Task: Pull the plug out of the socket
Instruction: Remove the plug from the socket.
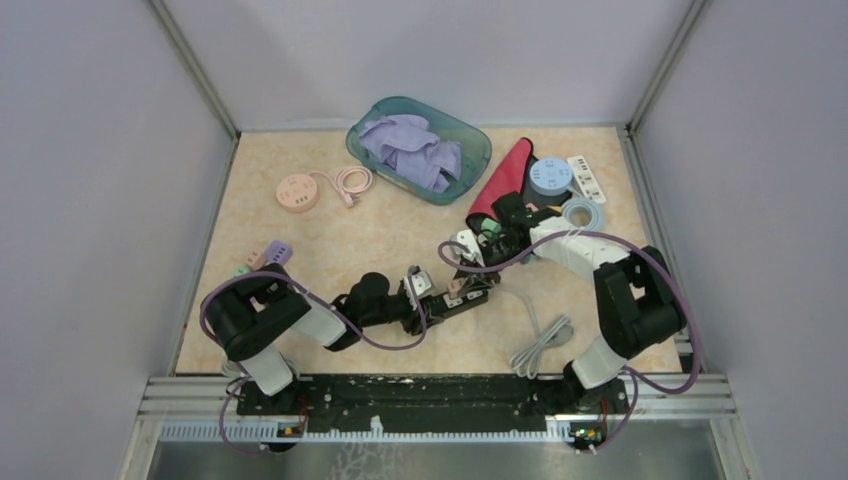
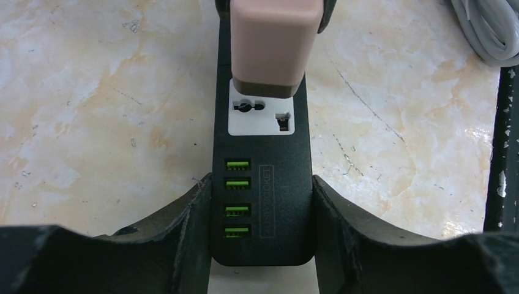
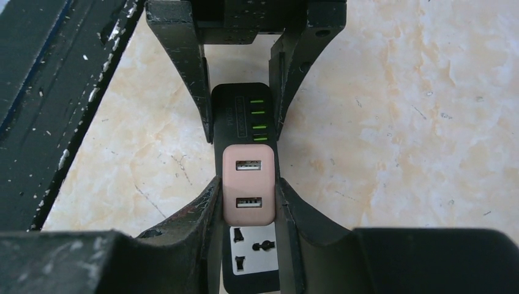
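a pale marbled table (image 1: pixel 330 230), walled by grey panels, is seen from above, with two black arms reaching in from the near edge. a black power strip (image 1: pixel 480 293) lies near the middle front, and a pink plug (image 1: pixel 455 287) is held above it. the strip's usb end is gripped by the left gripper (image 2: pixel 261 187), its fingers pressed against both long sides. the pink plug is clamped from above by the right gripper (image 3: pixel 248 199), with both fingers tight on its flanks. the plug is out of the socket.

a looped grey cable (image 1: pixel 540 342) lies just right of the strip, near the right arm's base. further back are set a teal basket (image 1: pixel 472 150) of lilac cloths (image 1: pixel 410 145), a round pink socket hub (image 1: pixel 298 192) with its cord, a red cloth (image 1: pixel 508 172), a blue disc (image 1: pixel 550 177) and a coil of pale blue cord. small pastel adapters (image 1: pixel 268 255) sit beside the left arm.

four green usb ports (image 2: pixel 237 197) are shown on the strip, next to a white universal socket (image 2: pixel 262 115). faint embossed lettering runs beside the ports, possibly "power socket", but it is too dim to be sure. two more usb ports are set in the plug's top face.

bare tabletop is left open behind the strip and to its left. the right side is crowded by the cable and the right arm.
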`<state>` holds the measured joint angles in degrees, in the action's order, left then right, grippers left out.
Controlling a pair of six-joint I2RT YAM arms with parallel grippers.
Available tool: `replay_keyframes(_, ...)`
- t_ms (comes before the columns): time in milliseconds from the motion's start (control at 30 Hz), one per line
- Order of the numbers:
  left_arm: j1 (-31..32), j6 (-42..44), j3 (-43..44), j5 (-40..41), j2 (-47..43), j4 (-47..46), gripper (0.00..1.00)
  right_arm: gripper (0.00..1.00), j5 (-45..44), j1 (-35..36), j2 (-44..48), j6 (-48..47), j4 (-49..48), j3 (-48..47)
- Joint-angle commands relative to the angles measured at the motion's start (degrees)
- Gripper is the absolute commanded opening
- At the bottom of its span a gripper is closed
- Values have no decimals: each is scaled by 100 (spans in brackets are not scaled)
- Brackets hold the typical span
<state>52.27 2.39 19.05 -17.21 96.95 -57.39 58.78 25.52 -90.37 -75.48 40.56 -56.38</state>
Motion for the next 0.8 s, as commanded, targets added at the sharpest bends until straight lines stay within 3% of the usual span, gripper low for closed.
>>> replay_keyframes(0, -11, -157, -100, -131, -9, 514, 0, 0, 760, -203, 195, -270, 300, -401)
replay_keyframes(100, -10, -240, -136, -97, -53, 511, 0, 0, 839, -411, 254, -216, 260, -401)
replay_keyframes(367, -20, -384, -156, -161, -31, 511, 0, 0, 462, -1195, 738, 2039, -1733, 30)
replay_keyframes(567, -21, -412, -165, -115, -125, 523, 0, 0, -244, -1745, 968, 3373, -3051, 382)
replay_keyframes(767, -15, -454, -178, -44, -260, 551, 0, 0, -1162, -2024, 957, 4068, -3832, 629)
